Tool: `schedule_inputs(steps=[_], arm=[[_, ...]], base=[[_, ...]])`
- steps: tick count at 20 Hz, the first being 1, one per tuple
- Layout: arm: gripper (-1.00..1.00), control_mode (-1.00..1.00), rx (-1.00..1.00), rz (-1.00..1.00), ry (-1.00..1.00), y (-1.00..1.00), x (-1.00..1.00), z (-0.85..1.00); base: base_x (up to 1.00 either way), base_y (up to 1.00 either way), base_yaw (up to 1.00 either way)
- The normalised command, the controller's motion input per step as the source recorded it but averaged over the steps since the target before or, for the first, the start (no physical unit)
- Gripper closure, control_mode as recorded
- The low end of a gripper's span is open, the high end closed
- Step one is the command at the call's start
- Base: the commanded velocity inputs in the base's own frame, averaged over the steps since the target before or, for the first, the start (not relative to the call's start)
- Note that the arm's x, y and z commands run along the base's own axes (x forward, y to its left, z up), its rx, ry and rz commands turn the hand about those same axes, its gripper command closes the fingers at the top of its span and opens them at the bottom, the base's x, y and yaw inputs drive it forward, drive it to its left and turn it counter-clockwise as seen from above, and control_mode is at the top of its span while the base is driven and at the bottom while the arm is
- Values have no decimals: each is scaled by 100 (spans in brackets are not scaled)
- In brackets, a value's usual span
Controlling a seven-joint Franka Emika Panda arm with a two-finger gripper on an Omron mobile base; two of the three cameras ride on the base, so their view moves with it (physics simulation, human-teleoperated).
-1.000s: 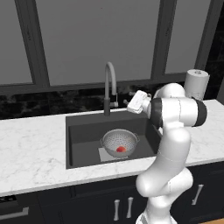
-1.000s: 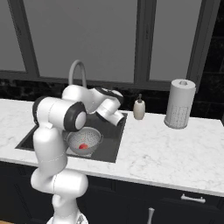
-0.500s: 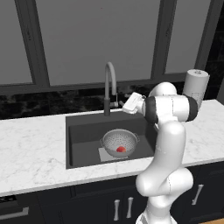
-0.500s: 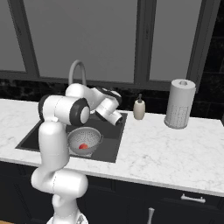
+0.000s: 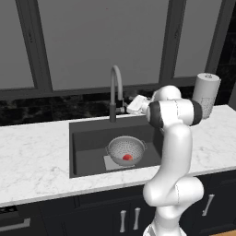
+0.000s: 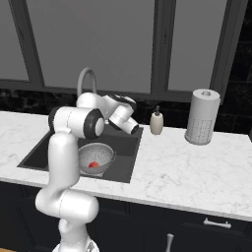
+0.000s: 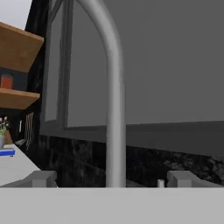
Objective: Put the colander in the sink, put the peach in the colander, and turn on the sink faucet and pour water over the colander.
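The peach (image 5: 127, 157) sits in the colander (image 5: 125, 150) in the sink (image 5: 87, 138), so I'm on the water step. My end effector (image 5: 130, 107), fingers apart and empty, faces the sink faucet (image 7: 111, 87); next I must reach its lever.

The peach (image 5: 127, 157) lies in the silvery colander (image 5: 125, 150) inside the sink (image 5: 87, 143), below the faucet (image 5: 115, 90).

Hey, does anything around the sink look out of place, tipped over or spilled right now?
Nothing stands out. The colander sits upright in the sink with the peach inside it. The faucet stands straight, with no water visible. The soap bottle and paper towel roll are upright on the counter.
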Motion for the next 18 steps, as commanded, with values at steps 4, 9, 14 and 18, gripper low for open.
schedule_inputs(steps=[4, 9, 14, 18], arm=[[-100, -100, 0, -1, 0, 6, 37, -19], [-100, -100, -1, -1, 0, 3, 34, -33], [-100, -100, 0, 0, 0, 0, 34, -28], [-100, -100, 0, 0, 0, 0, 31, -12]], base=[[0, 0, 0], [0, 0, 0], [0, 0, 0], [0, 0, 0]])
